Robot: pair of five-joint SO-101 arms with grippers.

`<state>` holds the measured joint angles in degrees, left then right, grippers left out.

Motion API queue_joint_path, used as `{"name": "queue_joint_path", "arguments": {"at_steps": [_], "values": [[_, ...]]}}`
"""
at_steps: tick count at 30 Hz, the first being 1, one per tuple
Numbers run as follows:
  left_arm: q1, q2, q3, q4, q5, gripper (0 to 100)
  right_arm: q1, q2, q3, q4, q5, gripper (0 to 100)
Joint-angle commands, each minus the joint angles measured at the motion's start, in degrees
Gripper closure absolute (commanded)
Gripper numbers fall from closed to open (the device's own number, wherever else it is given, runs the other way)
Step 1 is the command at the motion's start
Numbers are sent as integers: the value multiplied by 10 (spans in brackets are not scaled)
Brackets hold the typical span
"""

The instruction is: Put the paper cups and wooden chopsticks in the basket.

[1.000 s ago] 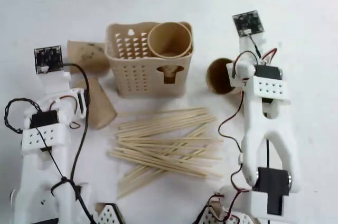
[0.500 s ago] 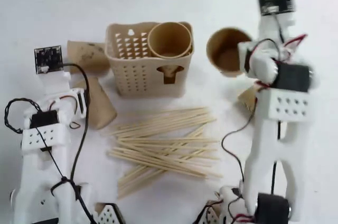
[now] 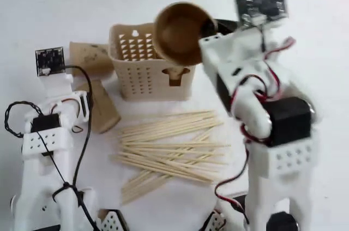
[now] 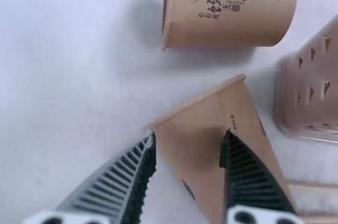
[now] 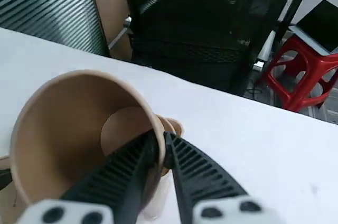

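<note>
While right gripper [image 5: 158,150] hovers over the basket [image 3: 144,73]: clamped on a paper cup [image 3: 177,32] wall, not dropped yet
left gripper [image 4: 188,137]: spread open astride a lying cup [image 4: 206,123] beside basket
wooden chopsticks [image 3: 169,149]: all loose before basket, so mostly undone

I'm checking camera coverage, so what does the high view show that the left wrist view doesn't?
Of the two, just the high view has the whole heap of chopsticks and the right gripper holding a paper cup above the basket. Just the left wrist view has the left gripper up close, its fingers open over the nearer lying cup. Both share that cup, the farther lying cup and the basket.
</note>
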<state>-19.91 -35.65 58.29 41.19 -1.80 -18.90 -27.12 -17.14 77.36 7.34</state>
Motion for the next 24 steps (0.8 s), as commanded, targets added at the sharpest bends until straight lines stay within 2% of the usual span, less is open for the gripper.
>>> {"name": "queue_joint_path", "arguments": {"at_steps": [1,8,15,24], "values": [[10,0,1,-3,1,789,-22,54,-23,-3,-6,982],[10,0,1,-3,1,789,-21,116,-23,-32,-6,982],[10,0,1,-3,1,789,-22,113,-25,-77,-6,982],[10,0,1,-3,1,789,-16,153,42,-97,-2,978]]}}
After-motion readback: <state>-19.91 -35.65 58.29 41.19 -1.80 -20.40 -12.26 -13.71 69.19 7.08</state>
